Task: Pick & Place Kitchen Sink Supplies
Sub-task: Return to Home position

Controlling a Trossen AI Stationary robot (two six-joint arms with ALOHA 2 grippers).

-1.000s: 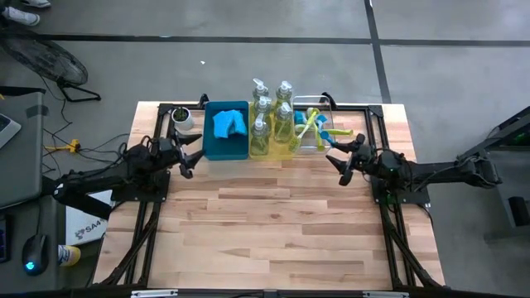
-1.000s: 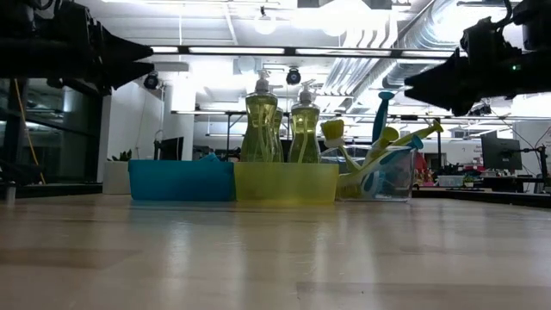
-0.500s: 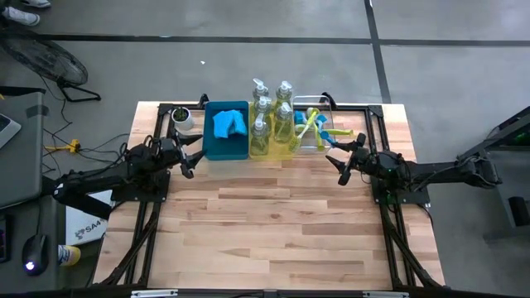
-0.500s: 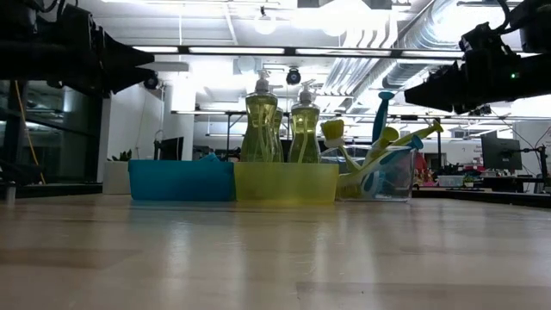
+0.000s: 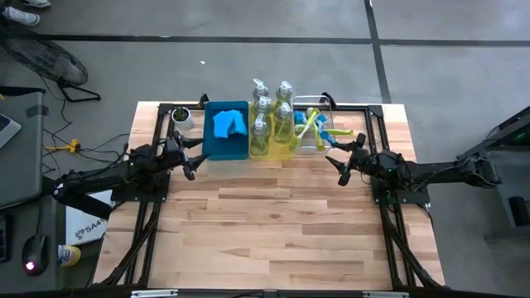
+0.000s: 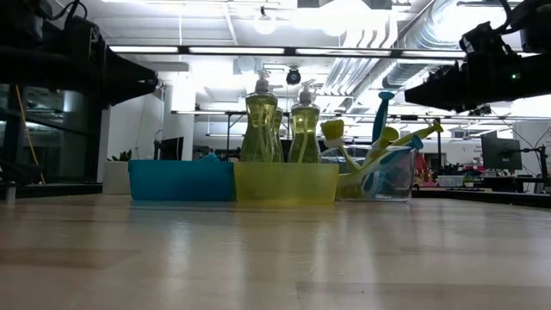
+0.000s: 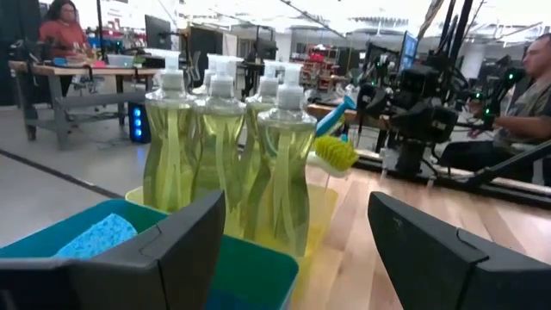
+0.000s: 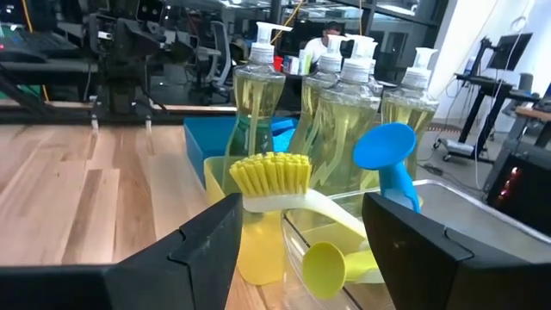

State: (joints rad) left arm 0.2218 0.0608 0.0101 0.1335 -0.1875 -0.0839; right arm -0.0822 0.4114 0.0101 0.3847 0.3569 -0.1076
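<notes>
The left gripper has its fingers spread wide with nothing between them. It hangs above the surface, off the blue bin's outer side and well apart from the yellow bin, pointing toward it. The right gripper is likewise parted, its fingers holding nothing. It hovers on the other side of the yellow bin, just in front of the clear bin.

The yellow bin stands at the far middle of the surface and holds the pump bottles of yellowish-green soap, all upright and packed close together. Touching the yellow bin on the left arm's side is the blue bin, with bright-blue sponges lying inside. Touching the yellow bin on the right arm's side is the clear bin, where the dish brushes, blue and yellow-green, lean crossed over one another, some handles poking past its rim. A small white cup sits beyond the blue bin, farther from the yellow bin.
</notes>
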